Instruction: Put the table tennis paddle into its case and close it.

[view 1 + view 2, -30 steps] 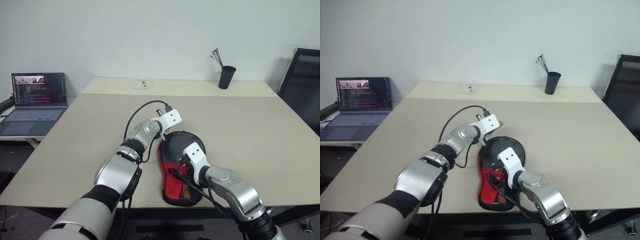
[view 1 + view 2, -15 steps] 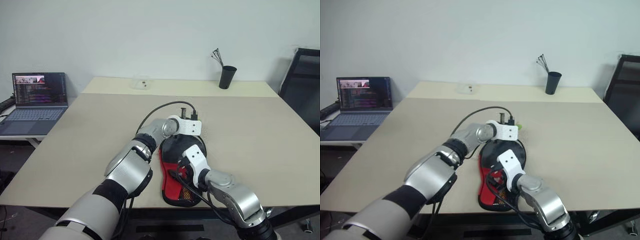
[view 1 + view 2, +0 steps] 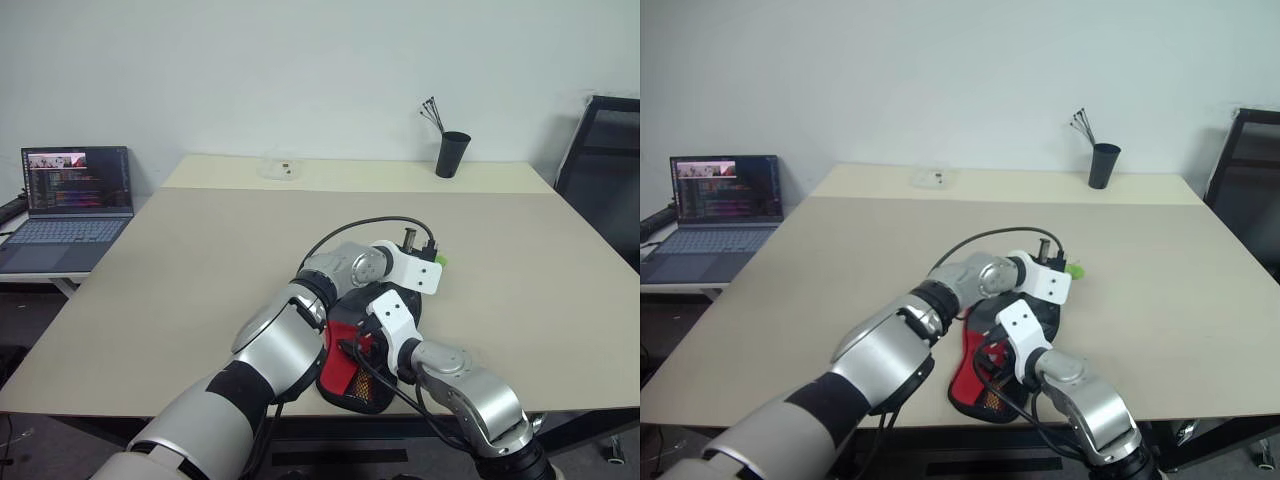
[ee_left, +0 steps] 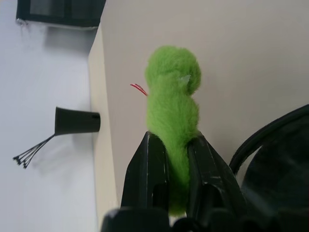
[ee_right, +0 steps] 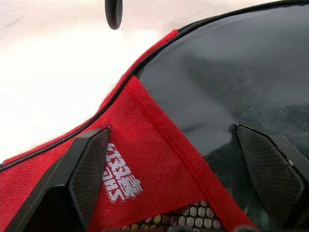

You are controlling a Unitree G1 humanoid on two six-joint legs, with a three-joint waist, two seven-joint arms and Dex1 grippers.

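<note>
1. Left eye view: the paddle-shaped black fabric case with a red panel and mesh pocket (image 3: 352,362) lies at the near edge of the long beige table (image 3: 180,260). The left gripper (image 3: 437,264) hangs past the case's far right rim, and the right gripper (image 3: 368,338) sits over the red panel.
2. Right eye view: a small black cup of thin sticks (image 3: 1101,164) stands at the far right of the table, an open laptop (image 3: 718,205) rests on a side desk to the left, and a dark chair (image 3: 1246,190) stands at the right.
3. Left wrist view: the black fingers (image 4: 150,171) are pinched tight on the fuzzy green ball charm (image 4: 173,108).
4. Right wrist view: the black fingers (image 5: 89,164) are spread wide over the case's red panel and black face, holding nothing.
</note>
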